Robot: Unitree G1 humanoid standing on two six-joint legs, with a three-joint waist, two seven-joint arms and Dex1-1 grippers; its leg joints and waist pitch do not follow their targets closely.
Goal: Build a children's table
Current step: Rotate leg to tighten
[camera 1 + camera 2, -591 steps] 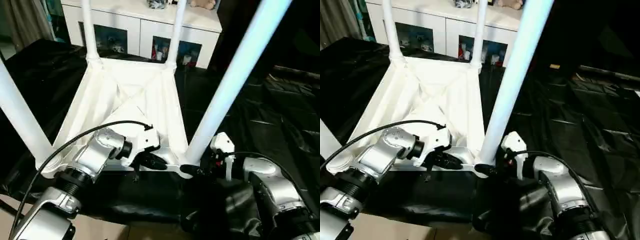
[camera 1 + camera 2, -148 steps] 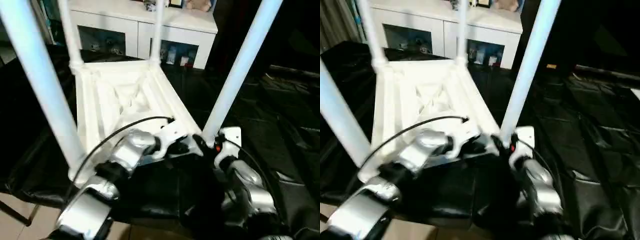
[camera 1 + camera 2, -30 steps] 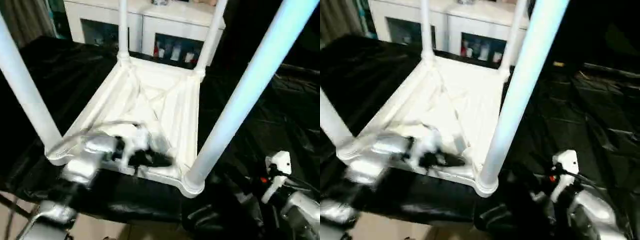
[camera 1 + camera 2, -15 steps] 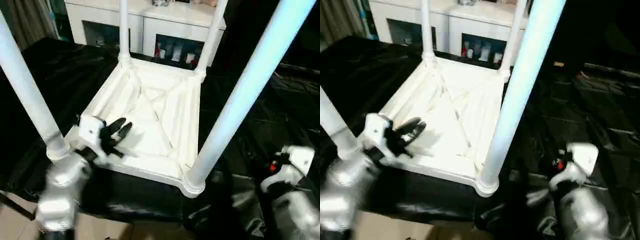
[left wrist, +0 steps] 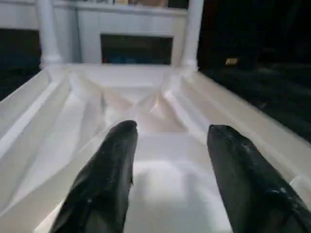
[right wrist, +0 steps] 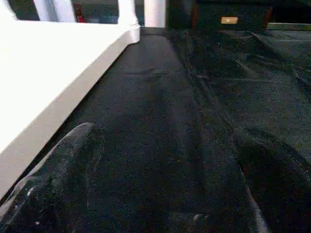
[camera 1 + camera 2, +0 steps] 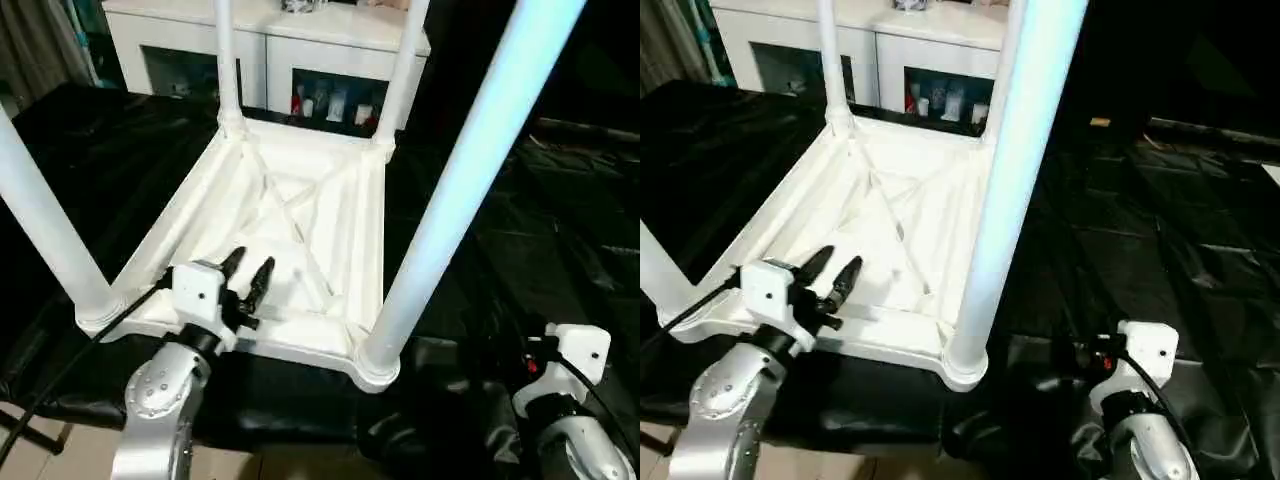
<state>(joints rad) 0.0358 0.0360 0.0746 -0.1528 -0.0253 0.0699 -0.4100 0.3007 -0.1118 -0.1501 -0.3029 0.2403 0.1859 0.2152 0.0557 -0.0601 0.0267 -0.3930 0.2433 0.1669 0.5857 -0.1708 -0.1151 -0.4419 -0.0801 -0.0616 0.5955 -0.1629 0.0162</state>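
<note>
Reaching level over the upturned table [image 7: 300, 215], left gripper [image 7: 247, 272] jaws gape empty; right gripper [image 6: 160, 160] apparently low, jaws wide.

Upturned table [image 7: 300, 230] on sheet [image 7: 560, 230], cabinet [image 7: 270, 50] behind

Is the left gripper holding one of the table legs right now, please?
No, the left gripper hangs open above the tabletop's underside, gripping nothing.

Lighting: bright overhead, falling on the white table top [image 7: 300, 215]. Near leg [image 7: 470, 170]: blown out, bluish glare. Black sheet [image 7: 1160, 230]: dim, with streaky sheen. Wrist views: dimmer, fingers [image 5: 104, 184] soft, out of focus.
</note>
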